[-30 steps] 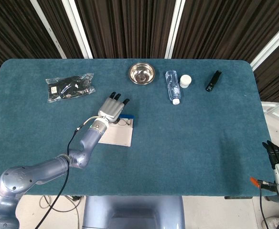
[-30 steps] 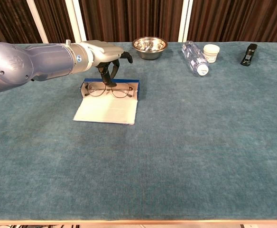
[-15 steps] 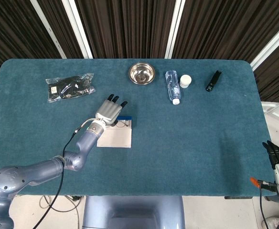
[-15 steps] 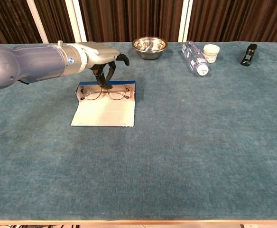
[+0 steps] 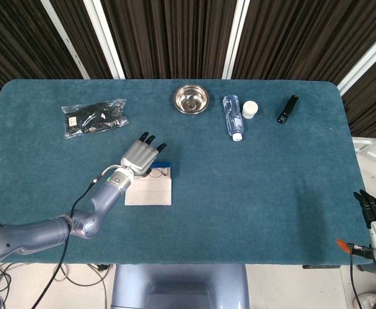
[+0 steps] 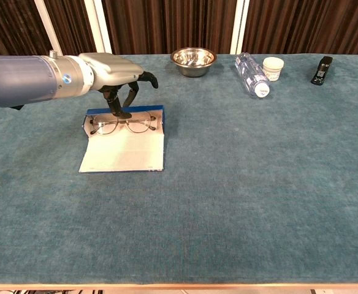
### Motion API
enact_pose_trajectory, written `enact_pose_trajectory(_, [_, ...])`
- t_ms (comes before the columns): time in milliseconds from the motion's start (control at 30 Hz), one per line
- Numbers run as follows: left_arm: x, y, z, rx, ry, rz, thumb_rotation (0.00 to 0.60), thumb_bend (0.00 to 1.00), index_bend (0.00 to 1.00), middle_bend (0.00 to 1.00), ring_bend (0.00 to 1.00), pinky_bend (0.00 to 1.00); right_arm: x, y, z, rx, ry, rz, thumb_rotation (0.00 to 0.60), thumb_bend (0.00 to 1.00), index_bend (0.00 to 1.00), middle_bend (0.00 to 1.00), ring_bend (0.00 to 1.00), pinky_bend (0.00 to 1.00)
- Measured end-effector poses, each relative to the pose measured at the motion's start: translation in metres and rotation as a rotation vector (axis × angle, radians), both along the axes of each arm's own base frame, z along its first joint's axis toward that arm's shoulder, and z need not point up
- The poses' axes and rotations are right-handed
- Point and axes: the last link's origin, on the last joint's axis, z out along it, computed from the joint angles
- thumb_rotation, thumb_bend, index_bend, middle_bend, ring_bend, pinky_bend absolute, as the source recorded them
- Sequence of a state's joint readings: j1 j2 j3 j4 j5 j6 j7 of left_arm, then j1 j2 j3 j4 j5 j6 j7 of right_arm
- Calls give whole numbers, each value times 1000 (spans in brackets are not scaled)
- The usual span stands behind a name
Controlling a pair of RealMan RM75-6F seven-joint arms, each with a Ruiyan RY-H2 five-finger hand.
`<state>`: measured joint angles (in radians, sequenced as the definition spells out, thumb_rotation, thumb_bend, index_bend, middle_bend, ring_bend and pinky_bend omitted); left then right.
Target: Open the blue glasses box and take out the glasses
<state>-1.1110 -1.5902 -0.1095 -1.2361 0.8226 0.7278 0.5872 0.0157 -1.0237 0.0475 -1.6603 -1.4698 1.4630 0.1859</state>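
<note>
Teal bench (image 6: 240, 184): left hand (image 6: 114, 70) fingers (image 6: 119, 111) at the back of the open blue glasses box (image 6: 125, 145), glasses inside.

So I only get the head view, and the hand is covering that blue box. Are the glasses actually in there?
Observer: Yes. From the chest view, the glasses lie in the open blue glasses box, not lifted out yet.
Operator: Is the hand gripping them?
Observer: The left hand reaches down from above and its fingertips come down by the bridge between the lenses. Whether they pinch the frame or the box's back wall there, I cannot tell.
</note>
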Motion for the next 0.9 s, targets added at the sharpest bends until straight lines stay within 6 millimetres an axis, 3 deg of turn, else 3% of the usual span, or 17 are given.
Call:
enact_pose_trajectory(467, [-16,-8,18,23,72,-35,600,324,136,555,74,75,0,0,0,1,-2,-1,600,205,0,0,0,199])
enact_pose_trajectory(900, [-11,5,21,71,142,-142,600,325,136,553,74,75,0,0,0,0,-4,-2,600,204,0,0,0,199])
